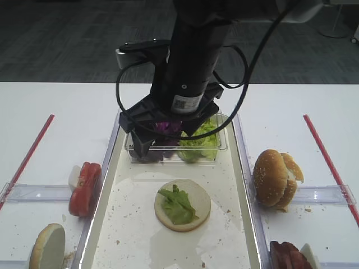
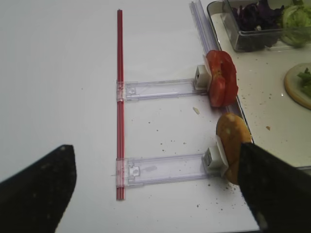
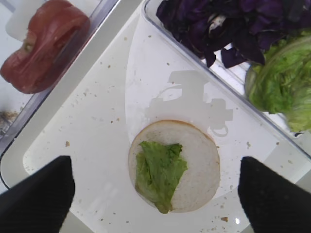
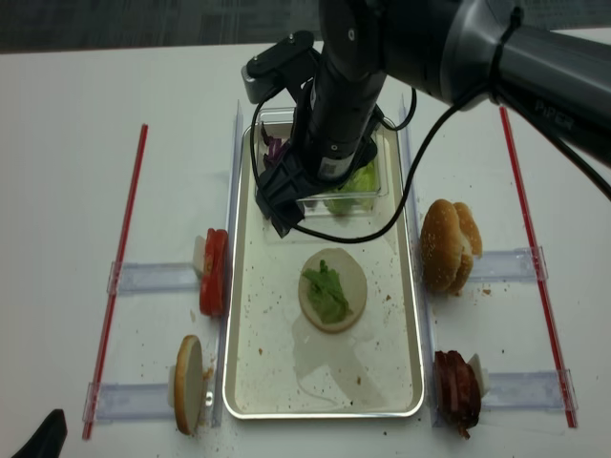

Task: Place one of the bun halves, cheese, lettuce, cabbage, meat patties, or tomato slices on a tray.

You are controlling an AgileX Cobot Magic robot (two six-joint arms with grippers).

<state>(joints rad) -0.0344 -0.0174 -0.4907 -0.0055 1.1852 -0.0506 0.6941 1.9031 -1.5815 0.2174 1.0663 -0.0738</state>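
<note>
White tabletop runs under everything, with dark floor behind it in the high view. On the tray (image 1: pixel 106 185), a long off-white pan with a silver rim and scattered crumbs, a pale flat bun half (image 1: pixel 182 205) lies near the middle, and a small frilly piece of lettuce (image 1: pixel 177 204) rests on top of it, covering its left part and leaving the right side bare. Above this, the right gripper (image 3: pixel 155 189) hangs with its two black fingers (image 3: pixel 39 194) spread wide, one to each side of the bun in the wrist view, holding nothing. At the far end of the tray sits a clear plastic box (image 1: pixel 168 152) with purple cabbage (image 3: pixel 218 24) on one side and more green lettuce leaves (image 3: pixel 282 82) on the other. Just outside the tray's left rim, tomato slices (image 1: pixel 84 188) stand on edge in a clear holder, and nearer the camera another bun half (image 1: pixel 47 246) stands likewise. On the right side, sesame-dotted golden bun domes (image 1: pixel 275 178) lean together, with dark red meat patties (image 1: pixel 289 256) below them. Red strips (image 1: pixel 28 157) mark both outer edges. Over the left side, the left gripper (image 2: pixel 155 194) shows its dark fingers wide apart and empty.
</note>
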